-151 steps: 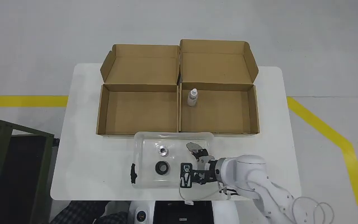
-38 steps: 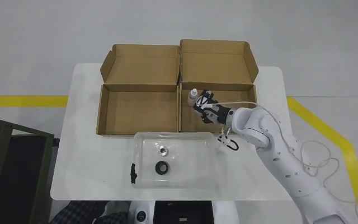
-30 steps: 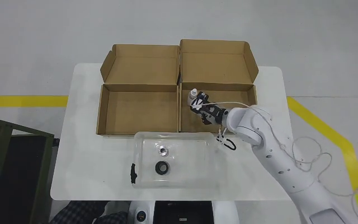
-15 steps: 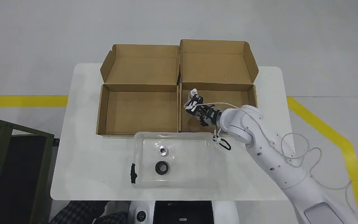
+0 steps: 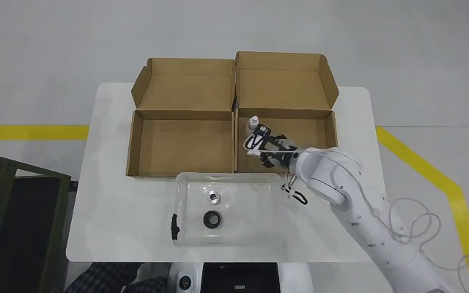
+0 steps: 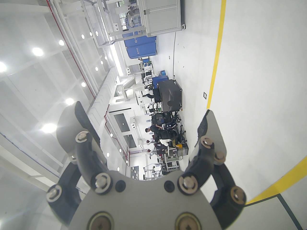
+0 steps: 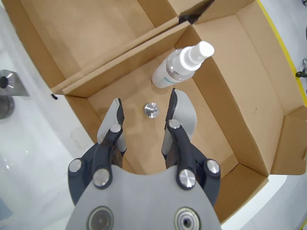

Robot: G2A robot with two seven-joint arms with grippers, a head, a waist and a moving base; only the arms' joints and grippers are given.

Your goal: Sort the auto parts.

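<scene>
Since the right tool [image 7: 146, 98] hangs open over the small metal disc [image 7: 150, 110], which lies on the floor of the right box [image 7: 239, 84] just beside the upright bottle [image 7: 178, 66], the drop looks done. Best move: lift straight up, jaws wide, so nothing clips the bottle. Two parts [image 5: 213, 218] wait in the tray [image 5: 227, 176]. Left tool [image 6: 144, 116] open, empty, pointing out at the room.

Industrial hall, yellow floor line [image 6: 217, 48], aluminium-framed machine enclosure [image 6: 153, 8], high ceiling lights [image 6: 38, 51], distant workstations [image 6: 165, 120]
</scene>
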